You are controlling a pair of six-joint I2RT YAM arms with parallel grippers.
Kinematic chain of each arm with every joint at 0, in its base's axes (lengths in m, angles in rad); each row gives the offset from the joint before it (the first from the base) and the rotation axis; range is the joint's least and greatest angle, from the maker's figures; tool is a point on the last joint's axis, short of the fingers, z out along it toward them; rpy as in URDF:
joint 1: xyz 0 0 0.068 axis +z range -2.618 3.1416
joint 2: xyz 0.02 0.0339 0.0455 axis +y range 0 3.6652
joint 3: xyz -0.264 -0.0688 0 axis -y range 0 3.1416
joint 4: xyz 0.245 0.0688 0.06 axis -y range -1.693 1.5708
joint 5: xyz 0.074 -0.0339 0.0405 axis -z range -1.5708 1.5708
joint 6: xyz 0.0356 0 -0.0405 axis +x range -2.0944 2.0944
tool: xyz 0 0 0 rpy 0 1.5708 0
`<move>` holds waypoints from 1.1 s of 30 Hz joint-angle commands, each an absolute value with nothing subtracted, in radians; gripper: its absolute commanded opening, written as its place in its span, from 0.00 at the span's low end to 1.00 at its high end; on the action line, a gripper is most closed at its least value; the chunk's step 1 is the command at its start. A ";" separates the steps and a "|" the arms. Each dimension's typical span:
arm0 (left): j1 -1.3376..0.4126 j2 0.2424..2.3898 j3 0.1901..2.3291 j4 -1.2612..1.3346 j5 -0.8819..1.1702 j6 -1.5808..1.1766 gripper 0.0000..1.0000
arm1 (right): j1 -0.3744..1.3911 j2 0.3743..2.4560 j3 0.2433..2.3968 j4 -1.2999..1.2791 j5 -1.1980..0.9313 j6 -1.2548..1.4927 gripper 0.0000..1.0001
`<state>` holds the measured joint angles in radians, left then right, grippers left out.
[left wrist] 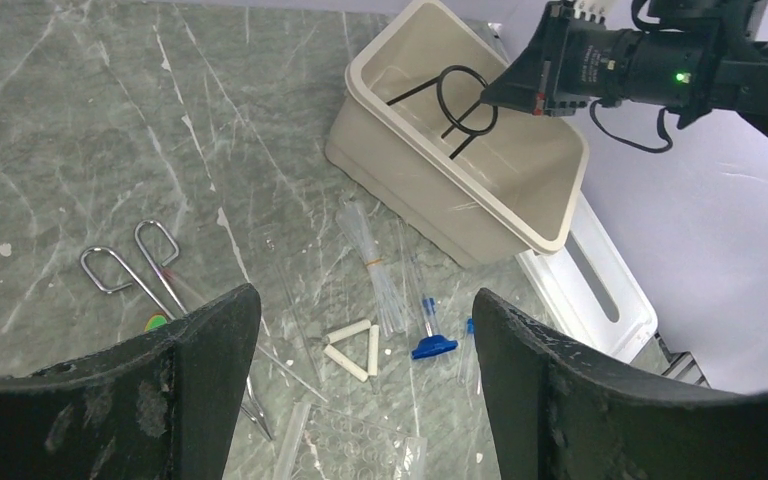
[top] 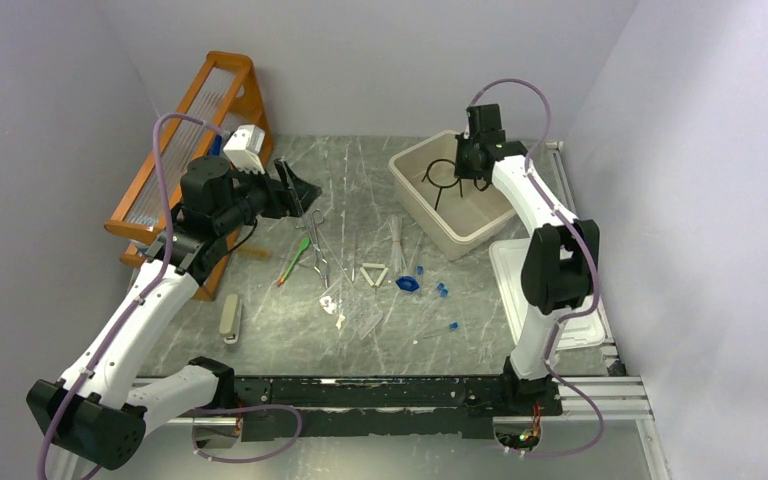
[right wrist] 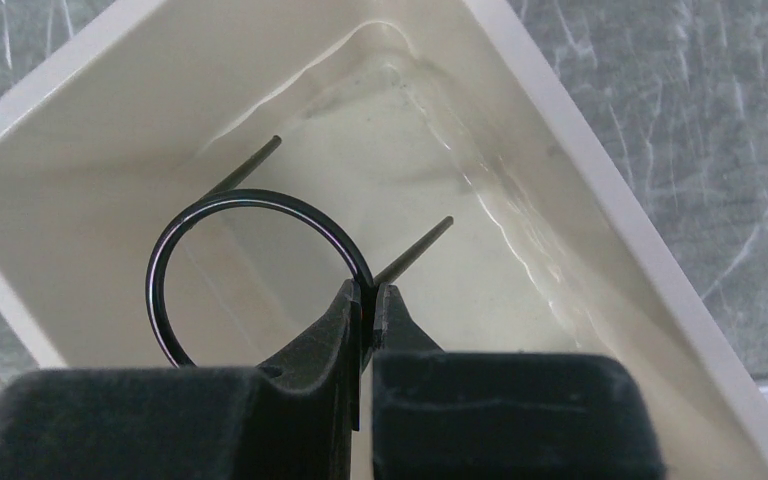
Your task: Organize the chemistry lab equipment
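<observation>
Two right jaws pinch the black wire ring just ahead of them above the floor of the beige bin, so easing lower before releasing seems wise, while left jaws gape wide.

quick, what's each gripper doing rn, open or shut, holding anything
left gripper: open, holding nothing
right gripper: shut on the black wire ring

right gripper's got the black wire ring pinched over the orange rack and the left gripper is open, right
The place is wrong: the right gripper pinches the black wire ring over the beige bin, as the right wrist view shows. The left gripper is indeed open.
</observation>
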<state>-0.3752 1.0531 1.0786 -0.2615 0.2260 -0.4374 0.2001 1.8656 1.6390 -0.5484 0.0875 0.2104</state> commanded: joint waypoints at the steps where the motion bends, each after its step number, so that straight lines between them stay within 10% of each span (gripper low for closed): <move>1: -0.379 1.062 1.082 -0.276 0.202 -0.417 0.81 | 0.186 1.912 1.735 -0.526 0.007 0.082 0.00; 19: -0.379 1.089 1.112 -0.298 0.190 -0.435 0.81 | 0.130 2.115 1.887 -0.541 -0.231 -0.165 0.01; 33: -0.379 1.080 1.127 -0.343 0.125 -0.400 0.81 | 0.130 2.025 1.905 -0.550 -0.127 0.031 0.46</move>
<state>-0.3752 1.0916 1.0859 -0.3141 0.1776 -0.4309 0.1337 2.1155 1.8851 -0.5560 -0.1825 -0.0612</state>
